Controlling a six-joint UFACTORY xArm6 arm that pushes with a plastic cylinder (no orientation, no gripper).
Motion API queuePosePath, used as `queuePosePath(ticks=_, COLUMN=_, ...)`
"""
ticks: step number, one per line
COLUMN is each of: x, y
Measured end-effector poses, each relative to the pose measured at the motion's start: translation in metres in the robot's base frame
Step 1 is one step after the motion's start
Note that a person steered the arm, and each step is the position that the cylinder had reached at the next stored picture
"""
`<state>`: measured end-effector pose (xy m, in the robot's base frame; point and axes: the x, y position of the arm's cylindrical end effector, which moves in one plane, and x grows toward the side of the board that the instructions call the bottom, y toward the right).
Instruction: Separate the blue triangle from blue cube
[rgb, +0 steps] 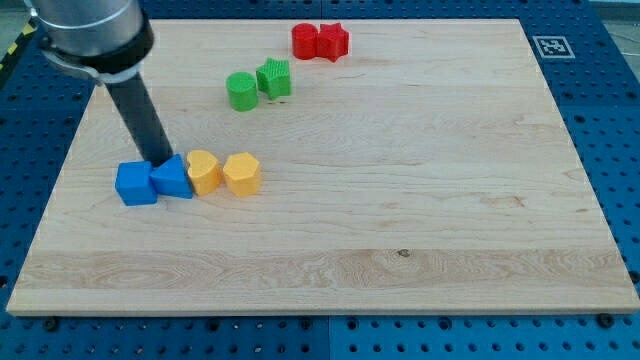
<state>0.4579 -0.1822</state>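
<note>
The blue cube (135, 184) lies at the view's left on the wooden board (400, 200). The blue triangle (172, 178) sits right beside it on its right, touching it. My tip (160, 160) rests on the board just above the seam between the two blue blocks, at the triangle's upper left edge. The dark rod slants up from there to the arm at the view's top left.
A yellow heart-like block (204, 171) touches the blue triangle's right side, with a yellow hexagon (242, 173) next to it. A green cylinder (241, 91) and a green star-like block (274, 78) lie above. Two red blocks (320, 42) sit near the top edge.
</note>
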Motion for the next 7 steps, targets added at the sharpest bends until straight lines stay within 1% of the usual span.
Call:
queuePosePath(ticks=1, x=0.011, y=0.011)
queuePosePath(ticks=2, x=0.012, y=0.012)
queuePosePath(ticks=3, x=0.028, y=0.032)
queuePosePath(ticks=4, x=0.034, y=0.04)
queuePosePath(ticks=6, x=0.041, y=0.04)
queuePosePath(ticks=7, x=0.038, y=0.039)
